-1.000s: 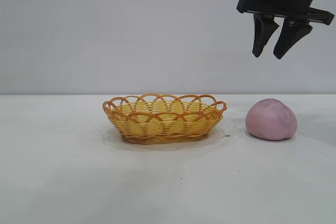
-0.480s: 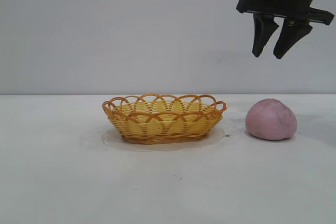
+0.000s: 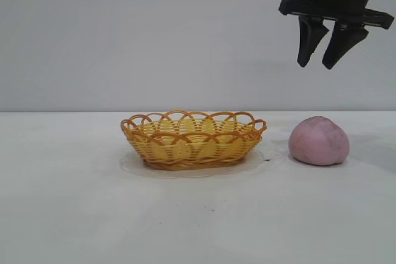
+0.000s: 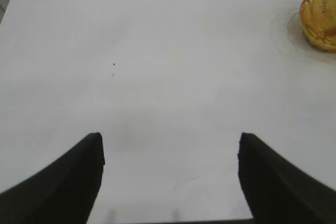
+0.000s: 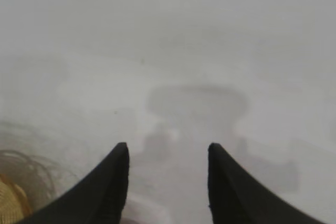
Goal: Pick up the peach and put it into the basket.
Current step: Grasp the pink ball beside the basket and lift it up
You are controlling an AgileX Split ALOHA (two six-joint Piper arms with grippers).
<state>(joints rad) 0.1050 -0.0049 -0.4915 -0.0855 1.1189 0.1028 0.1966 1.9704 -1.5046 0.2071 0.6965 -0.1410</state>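
Hanging high above the peach (image 3: 319, 141), the right gripper (image 3: 322, 63) has its fingers apart, holding nothing. The peach sits beside the basket (image 3: 193, 139). Coming down crooked, one finger could bump the peach and roll it away.

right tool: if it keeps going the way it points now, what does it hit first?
Probably the peach. The right tool hangs open above it, tips pointing down, nothing between them. Depth is unclear, so it could instead land on the table beside the peach.
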